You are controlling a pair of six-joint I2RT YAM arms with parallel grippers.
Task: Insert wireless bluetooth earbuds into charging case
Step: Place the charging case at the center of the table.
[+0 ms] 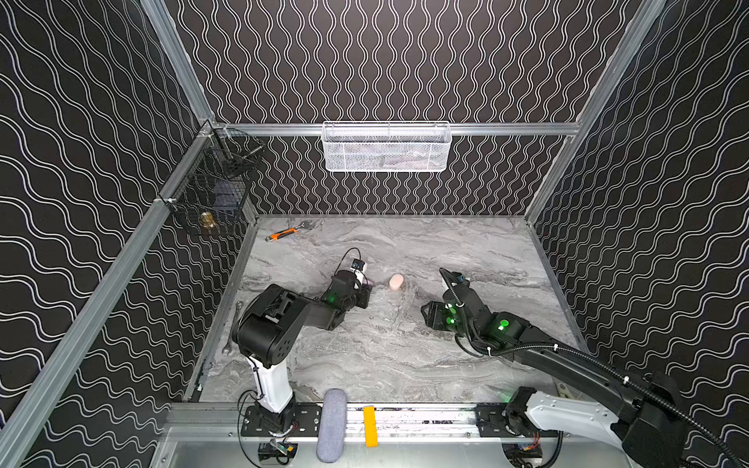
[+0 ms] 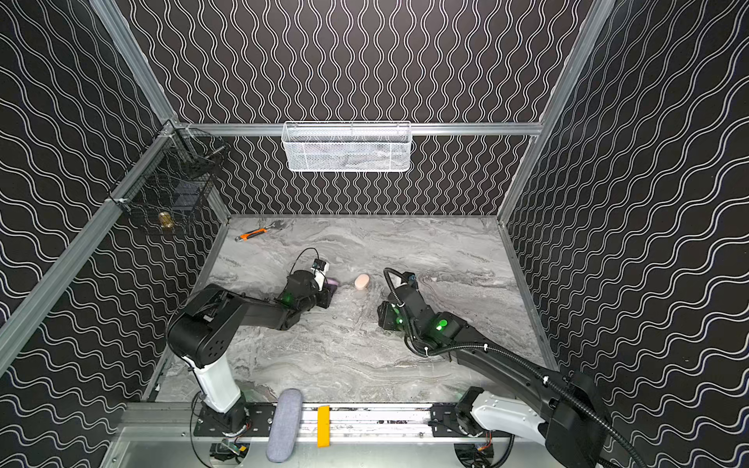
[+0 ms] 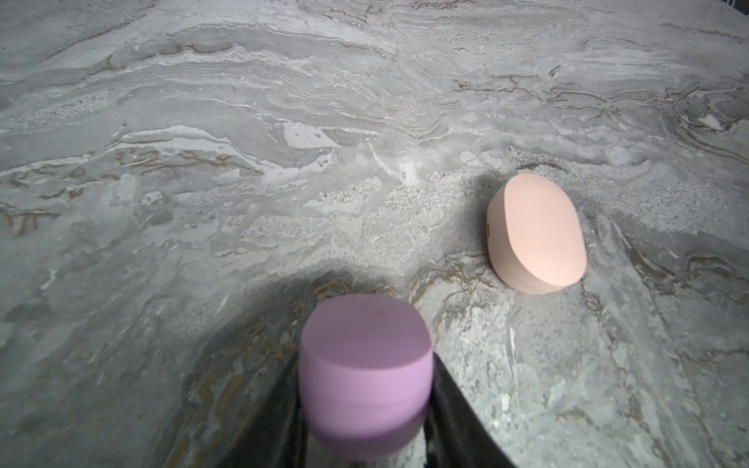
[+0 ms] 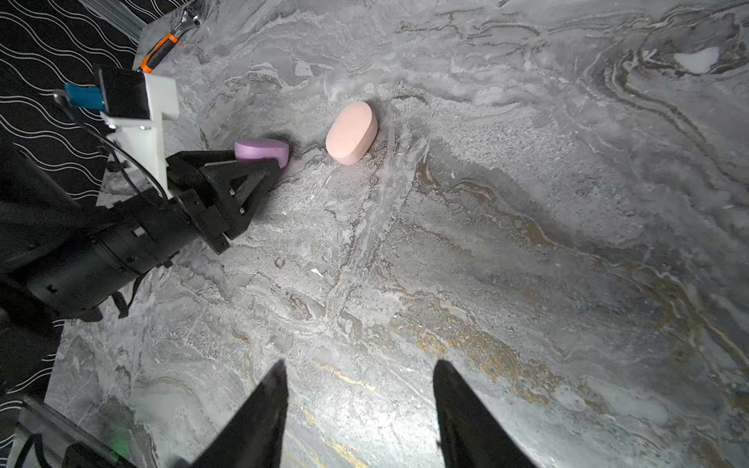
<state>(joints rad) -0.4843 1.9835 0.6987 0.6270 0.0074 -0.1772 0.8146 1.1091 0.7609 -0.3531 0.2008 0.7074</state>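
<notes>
since no earbuds show anywhere, i judge the task barely begun: the lilac case, lid shut, is clamped in my left gripper just beside the peach case, also shut; my right gripper hangs open, empty, well apart from that peach case.

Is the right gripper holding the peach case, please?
No, the right gripper is open and empty; the peach case lies on the table.
</notes>
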